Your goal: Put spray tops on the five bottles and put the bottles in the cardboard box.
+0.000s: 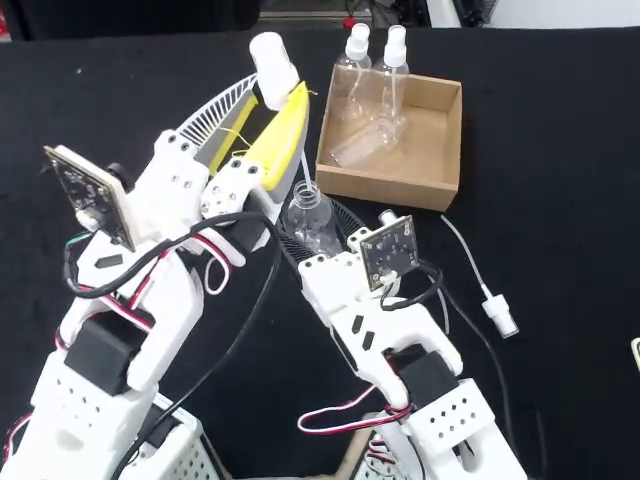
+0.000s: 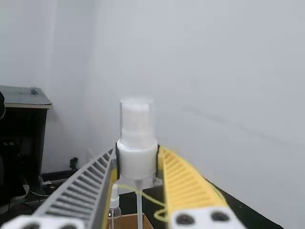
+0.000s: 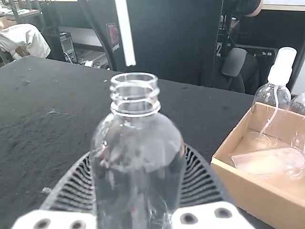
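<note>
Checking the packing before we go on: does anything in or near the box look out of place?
One bottle lies on its side in the cardboard box, unlike the upright bottle behind it. A loose spray top with its tube lies on the table, apart from the box.

Black table [image 3: 43, 119] under the right gripper [image 1: 315, 228], office chair [image 3: 236, 64] way past it. White wall [image 2: 214, 71] and dark cabinet [image 2: 21, 129] beyond the left gripper [image 2: 137, 160].

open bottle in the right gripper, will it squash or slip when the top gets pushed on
The open bottle looks clear, thin-walled and empty, so it is probably light and liable to dent under a hard squeeze. Its smooth wall may slip or twist, though the ribbed fingers wrap its sides.
</note>
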